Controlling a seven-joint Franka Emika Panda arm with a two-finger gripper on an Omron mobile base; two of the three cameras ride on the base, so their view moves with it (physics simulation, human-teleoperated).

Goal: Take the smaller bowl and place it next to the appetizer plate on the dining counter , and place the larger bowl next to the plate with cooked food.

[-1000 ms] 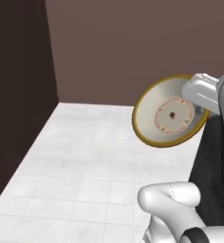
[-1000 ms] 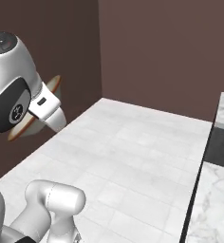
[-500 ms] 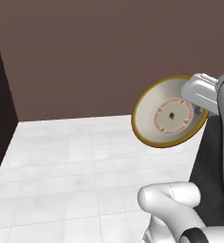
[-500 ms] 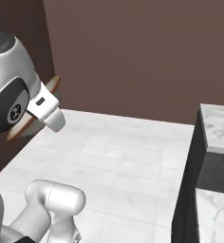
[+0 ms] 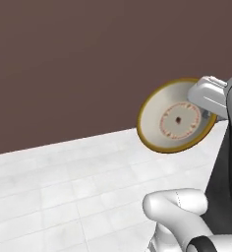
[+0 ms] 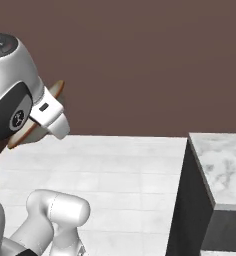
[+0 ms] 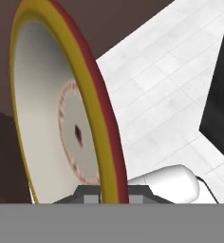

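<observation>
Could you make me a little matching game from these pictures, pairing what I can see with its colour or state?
Things:
1. larger bowl
2. dining counter
3. floor
4. wall

Descriptions:
A. plain dark brown
B. white grey-veined marble top
C. pale tiles
D. held up on edge in the gripper, cream with a golden rim

Pairs: 1-D, 2-B, 3-C, 4-A

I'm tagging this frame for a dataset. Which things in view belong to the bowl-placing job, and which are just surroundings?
Job:
- larger bowl, held on edge in the gripper
- dining counter, its marble end showing at right

Surroundings:
- white tiled floor
- brown wall
</observation>
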